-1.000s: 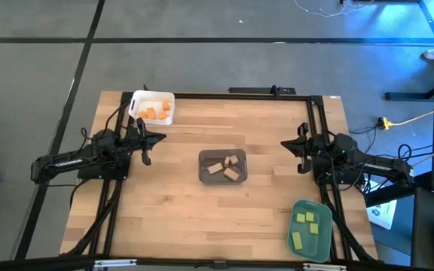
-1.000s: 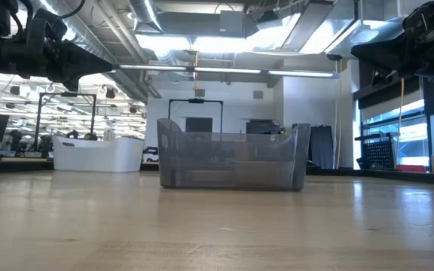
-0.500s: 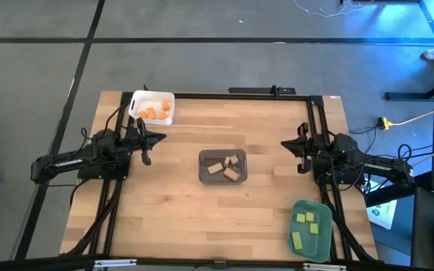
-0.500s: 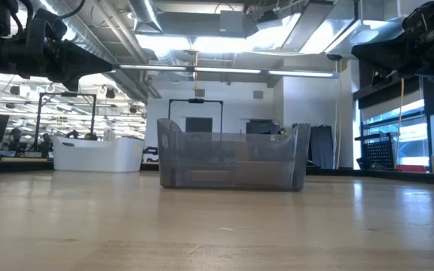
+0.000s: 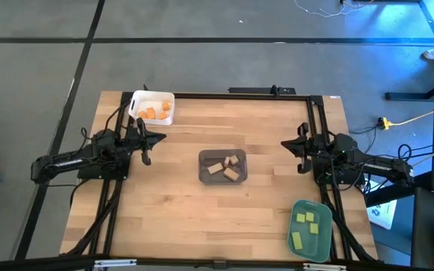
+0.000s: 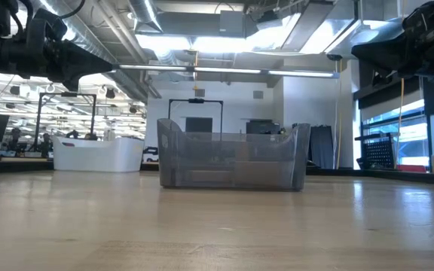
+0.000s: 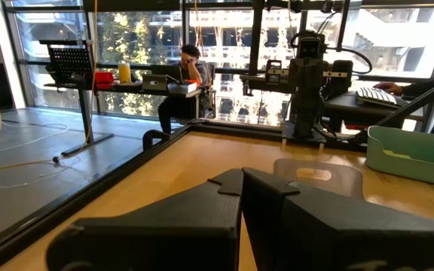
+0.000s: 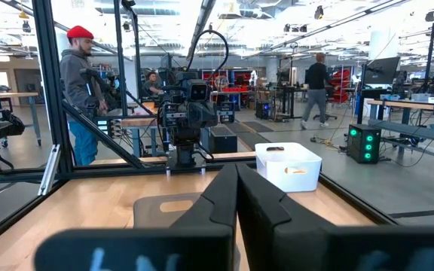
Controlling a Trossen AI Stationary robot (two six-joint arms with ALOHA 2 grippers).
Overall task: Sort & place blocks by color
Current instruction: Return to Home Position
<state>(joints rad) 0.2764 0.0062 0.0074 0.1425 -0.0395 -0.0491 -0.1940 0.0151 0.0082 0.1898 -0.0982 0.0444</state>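
Orange blocks (image 5: 155, 113) lie in the white tray (image 5: 140, 99) at the table's far left. Tan wooden blocks (image 5: 226, 167) lie in the grey tray (image 5: 203, 168) at the table's middle. Yellow-green blocks (image 5: 305, 226) lie in the teal tray (image 5: 295, 242) at the near right. My left gripper (image 5: 162, 137) is shut and holds nothing, raised at the left edge just near the white tray. My right gripper (image 5: 283, 143) is shut and holds nothing, raised at the right edge. Both point toward the grey tray (image 7: 315, 175) (image 8: 173, 208).
A black frame (image 5: 232, 94) runs along the table's far edge and down both sides. Bare wood (image 5: 179, 218) spreads around the grey tray. People stand and sit in the room beyond the table (image 8: 77, 90) (image 7: 183, 75).
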